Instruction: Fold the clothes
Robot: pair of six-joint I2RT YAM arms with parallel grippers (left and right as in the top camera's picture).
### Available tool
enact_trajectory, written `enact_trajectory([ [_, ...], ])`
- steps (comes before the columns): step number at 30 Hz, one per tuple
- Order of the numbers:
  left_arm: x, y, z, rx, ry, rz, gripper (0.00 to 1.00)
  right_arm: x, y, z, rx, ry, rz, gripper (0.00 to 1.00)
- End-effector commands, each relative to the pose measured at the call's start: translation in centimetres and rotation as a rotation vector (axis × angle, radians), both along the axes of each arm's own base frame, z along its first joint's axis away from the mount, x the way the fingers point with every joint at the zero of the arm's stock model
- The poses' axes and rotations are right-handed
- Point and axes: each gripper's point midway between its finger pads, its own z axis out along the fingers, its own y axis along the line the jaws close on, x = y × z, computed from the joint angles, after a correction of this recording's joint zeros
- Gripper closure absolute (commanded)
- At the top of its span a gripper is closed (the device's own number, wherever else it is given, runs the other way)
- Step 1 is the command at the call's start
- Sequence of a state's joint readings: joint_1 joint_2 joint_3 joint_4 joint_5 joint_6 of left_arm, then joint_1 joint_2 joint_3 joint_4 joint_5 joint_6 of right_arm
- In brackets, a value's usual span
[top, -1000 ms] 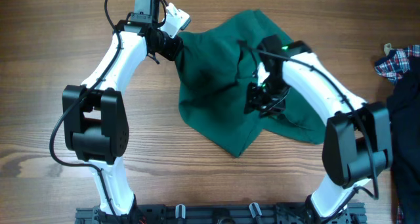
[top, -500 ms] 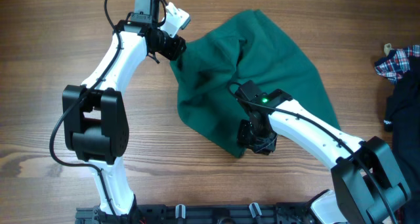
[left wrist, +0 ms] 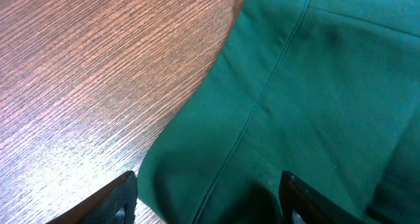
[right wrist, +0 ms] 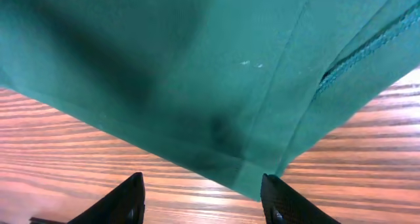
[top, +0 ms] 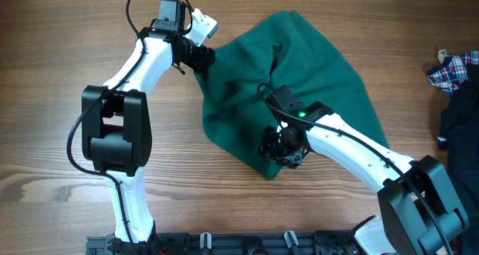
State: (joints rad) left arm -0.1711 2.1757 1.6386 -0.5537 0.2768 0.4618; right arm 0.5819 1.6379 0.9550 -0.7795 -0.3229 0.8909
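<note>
Green cloth takes up the middle of the wooden table [top: 60,31]: the shirt [top: 314,68] lies in a rumpled, roughly triangular heap, with one corner pointing toward the near edge and a rounded bulge at the far side.

We see the left claw [top: 206,58] at the shirt's far left edge. In its wrist view the two dark fingers [left wrist: 118,201] stand wide apart at the bottom of the picture, and the shirt [left wrist: 315,86] lies flat between and beyond them, a seam running across it, beside bare wood [left wrist: 98,66]. We see nothing pinched: the left claw [left wrist: 209,184] is spread and holds nothing.

The right claw [top: 271,146] sits low over the shirt's near corner. From its wrist we see its fingers [right wrist: 128,201] apart as well, and the hemmed corner of the shirt [right wrist: 197,66] hangs just past their tips over the wood [right wrist: 79,165]. The cloth is not caught between them, so the right claw [right wrist: 203,188] is also spread and empty.

At the right edge of the table, well apart from the shirt, we see a red-blue plaid cloth [top: 453,66] and a black garment [top: 460,113].
</note>
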Motion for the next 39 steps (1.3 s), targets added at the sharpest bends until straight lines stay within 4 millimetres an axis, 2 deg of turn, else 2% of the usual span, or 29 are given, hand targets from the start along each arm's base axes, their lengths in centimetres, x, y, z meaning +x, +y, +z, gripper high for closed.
enact_trajectory([
  [1, 0.4, 0.3, -0.1, 0.006, -0.005, 0.007, 0.29, -0.5, 0.0, 0.4, 0.014, 0.036, -0.030, 0.43],
  [4, 0.4, 0.3, -0.1, 0.005, -0.004, 0.007, 0.29, -0.7, -0.8, 0.2, -0.021, 0.047, -0.038, 0.42],
  [8, -0.1, 0.4, -0.4, 0.010, 0.020, 0.007, 0.28, 0.3, -2.2, -0.2, -0.082, 0.010, -0.064, 0.43],
  [11, 0.0, 0.4, -0.4, 0.009, 0.018, 0.007, 0.27, 0.8, -3.9, -0.5, -0.148, -0.010, -0.087, 0.49],
  [15, -0.1, 0.4, -0.4, 0.009, 0.020, 0.007, 0.26, 2.7, -4.9, -0.7, -0.216, -0.109, -0.096, 0.56],
  [20, -0.2, 0.4, -0.5, 0.010, 0.023, 0.007, 0.23, 4.6, -6.1, -0.8, -0.288, -0.210, -0.099, 0.54],
  [24, -0.2, 0.4, -0.5, 0.010, 0.023, 0.007, 0.22, 5.0, -6.1, -2.0, -0.272, -0.254, -0.103, 0.50],
  [39, -0.3, 0.5, -0.6, 0.013, 0.031, 0.007, 0.20, 6.0, -5.9, -3.0, -0.257, -0.337, -0.038, 0.52],
])
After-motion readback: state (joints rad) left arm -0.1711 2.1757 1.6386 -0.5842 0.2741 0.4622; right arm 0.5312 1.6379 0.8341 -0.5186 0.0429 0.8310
